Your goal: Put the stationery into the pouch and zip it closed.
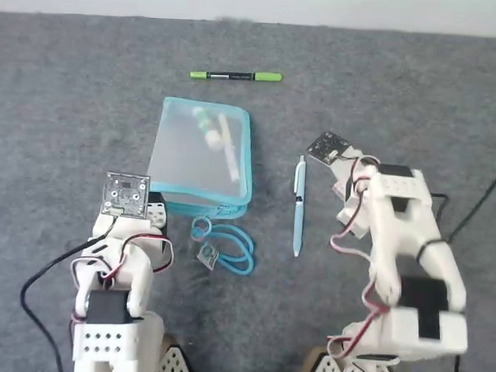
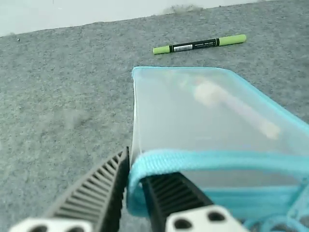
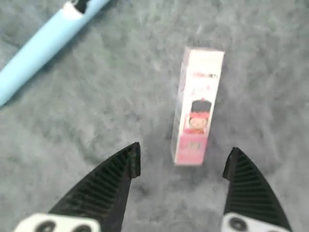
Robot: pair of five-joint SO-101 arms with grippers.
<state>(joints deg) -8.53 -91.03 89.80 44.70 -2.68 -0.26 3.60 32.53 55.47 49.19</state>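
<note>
A translucent pouch (image 1: 191, 163) with teal trim lies on the grey mat, holding a couple of pale stick-shaped items (image 1: 219, 138). My left gripper (image 2: 135, 170) is shut on the pouch's teal zipper edge (image 2: 203, 159) at its near left corner, also seen from above (image 1: 159, 209). A light blue pen (image 1: 298, 206) lies right of the pouch, and a green marker (image 1: 235, 75) lies beyond it. My right gripper (image 3: 185, 151) stands open just above the mat, one finger on each side of a small white and pink box (image 3: 195, 108). The blue pen (image 3: 41, 46) lies off to one side of it.
A teal strap loop (image 1: 227, 244) with a small tag trails from the pouch's near edge between the two arms. A black cable (image 1: 478, 204) runs along the right side. The grey mat (image 1: 70, 104) ends at a pale wall at the back.
</note>
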